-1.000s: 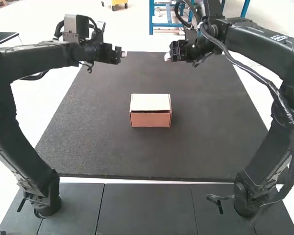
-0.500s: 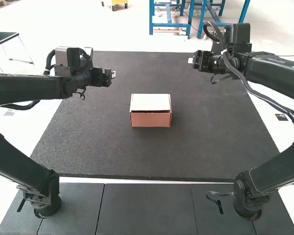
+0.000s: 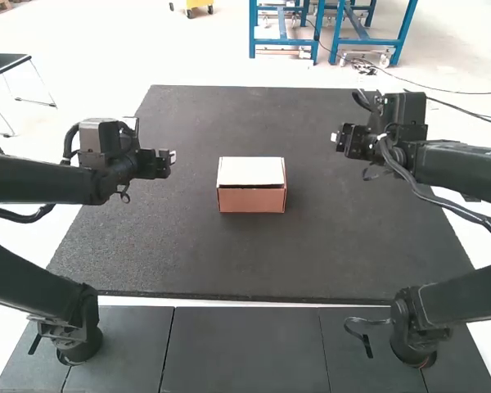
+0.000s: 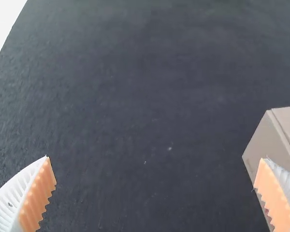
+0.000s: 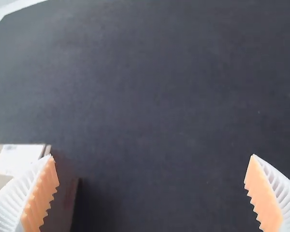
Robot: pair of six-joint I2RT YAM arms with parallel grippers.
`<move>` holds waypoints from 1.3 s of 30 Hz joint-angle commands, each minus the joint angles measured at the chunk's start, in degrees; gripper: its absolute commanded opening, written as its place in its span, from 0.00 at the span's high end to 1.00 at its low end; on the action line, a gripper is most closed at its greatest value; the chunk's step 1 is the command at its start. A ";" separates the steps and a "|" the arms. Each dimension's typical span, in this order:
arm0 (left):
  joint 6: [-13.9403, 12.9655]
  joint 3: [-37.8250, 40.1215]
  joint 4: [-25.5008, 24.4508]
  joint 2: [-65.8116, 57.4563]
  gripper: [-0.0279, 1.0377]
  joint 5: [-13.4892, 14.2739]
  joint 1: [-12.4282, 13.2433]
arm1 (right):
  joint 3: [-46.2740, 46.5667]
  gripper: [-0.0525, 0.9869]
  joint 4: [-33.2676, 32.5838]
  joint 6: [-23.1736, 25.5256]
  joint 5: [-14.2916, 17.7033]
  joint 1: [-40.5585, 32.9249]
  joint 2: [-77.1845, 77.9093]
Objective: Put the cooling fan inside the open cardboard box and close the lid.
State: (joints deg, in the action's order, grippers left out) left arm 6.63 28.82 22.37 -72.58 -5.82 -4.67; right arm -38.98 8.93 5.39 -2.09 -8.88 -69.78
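Both arms have swung down and outward. High view: left gripper [image 3: 170, 155] and right gripper [image 3: 340, 137] flank the small brown cardboard box [image 3: 251, 184], which sits lid shut at the middle of the black rubber mat [image 3: 229, 254], cooling fan presumably inside. Left wrist view: white ribbed fingers [image 4: 31, 193] spread wide, holding nothing, the box's corner nearby. Right wrist view: likewise parted and empty, clear of the box, the job apparently done.

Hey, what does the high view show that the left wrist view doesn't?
High view alone: the whole cardboard box, lid down, on the mat, with the left gripper and right gripper hanging apart from it on either side. Left wrist view alone: its ribbed white fingers with orange pads, spread wide. Shared: the dark mat and a corner of the box.
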 commanded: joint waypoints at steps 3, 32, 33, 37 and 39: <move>-1.27 -4.38 3.38 2.35 0.06 0.38 1.41 | 4.53 0.09 3.46 1.03 3.85 0.62 4.56; -4.17 -22.75 13.58 12.20 0.06 -2.70 6.86 | 26.33 0.07 12.52 -3.01 5.08 4.31 19.94; -4.00 -23.11 13.58 12.99 0.06 -2.79 6.86 | 27.03 0.07 12.52 -3.28 5.08 4.31 20.65; -4.00 -24.78 11.64 16.59 0.06 -3.49 6.86 | 29.84 0.07 12.69 -3.63 4.99 4.31 24.60; -4.26 -25.83 11.47 18.44 0.06 -3.67 6.86 | 31.34 0.07 12.69 -3.72 4.90 4.31 27.24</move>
State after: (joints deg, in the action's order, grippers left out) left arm 3.22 3.99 33.82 -56.66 -8.40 1.83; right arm -8.40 21.04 2.76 2.22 -5.32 -45.84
